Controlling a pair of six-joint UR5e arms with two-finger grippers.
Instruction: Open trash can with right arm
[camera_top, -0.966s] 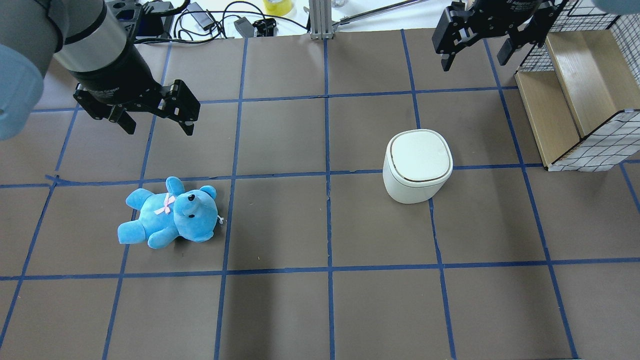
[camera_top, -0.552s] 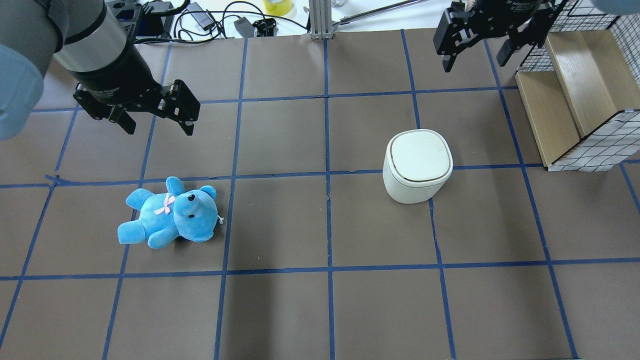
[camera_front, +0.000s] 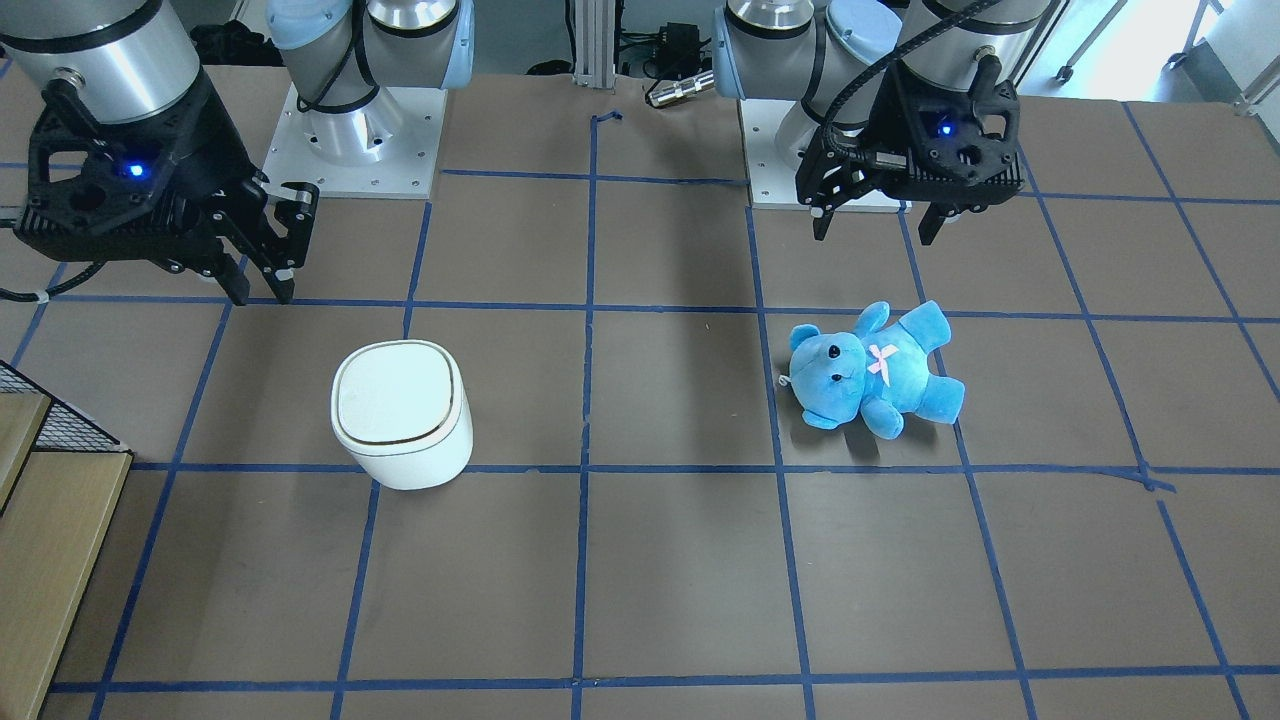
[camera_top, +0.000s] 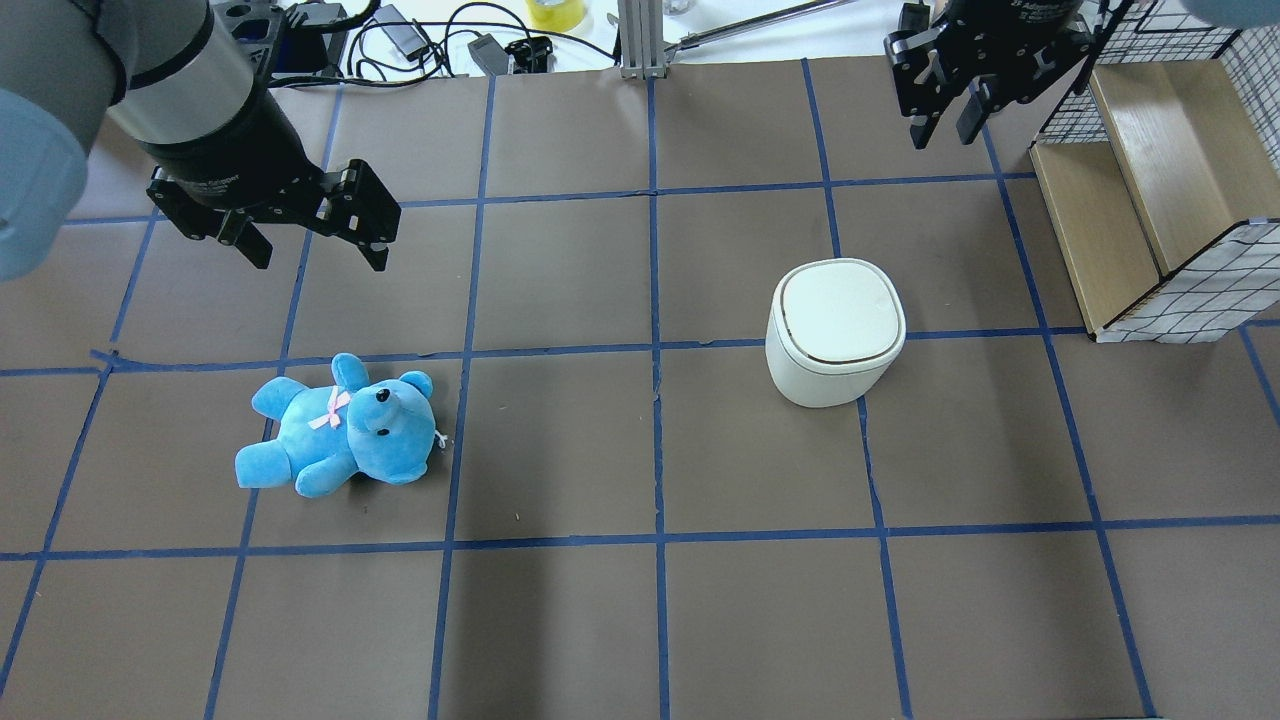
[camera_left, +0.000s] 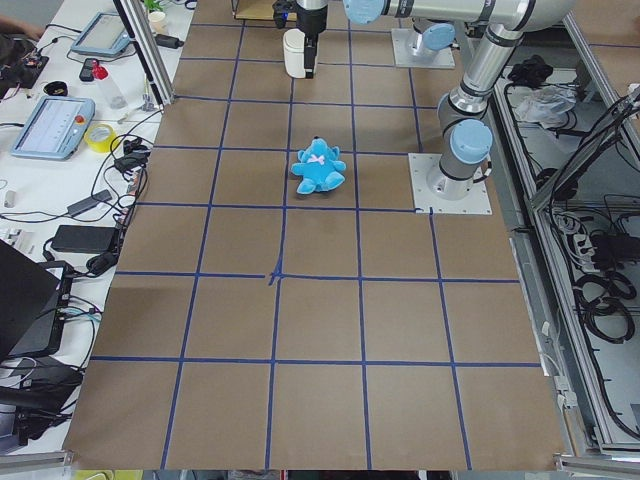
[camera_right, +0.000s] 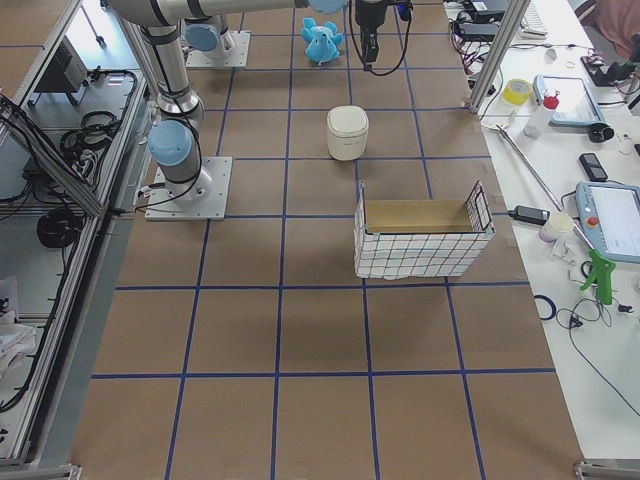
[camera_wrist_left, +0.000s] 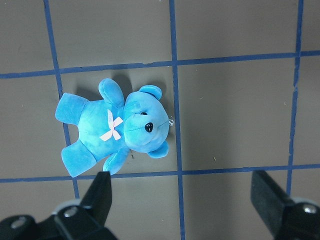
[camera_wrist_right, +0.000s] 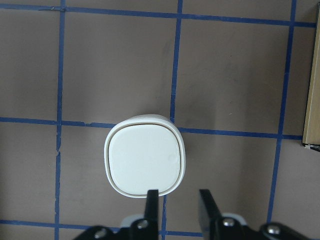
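Observation:
The white trash can (camera_top: 835, 330) stands on the brown table with its flat lid on top; it also shows in the front view (camera_front: 400, 410) and the right wrist view (camera_wrist_right: 145, 160). My right gripper (camera_top: 943, 132) hovers beyond it toward the far right, well apart from it. Its jaws are about half open and hold nothing, as the front view (camera_front: 262, 293) and its wrist view (camera_wrist_right: 180, 200) show. My left gripper (camera_top: 320, 263) is open and empty above the table, just beyond the teddy bear.
A blue teddy bear (camera_top: 340, 430) lies on the table's left half, under the left wrist camera (camera_wrist_left: 115, 130). A wire-mesh basket with wooden boards (camera_top: 1150, 200) stands at the right edge near my right gripper. Cables and tools lie beyond the far edge.
The right gripper's fingers have drawn together from wide open to about half open, and the gripper has shifted slightly right. The left arm, the bear and the trash can have not moved.

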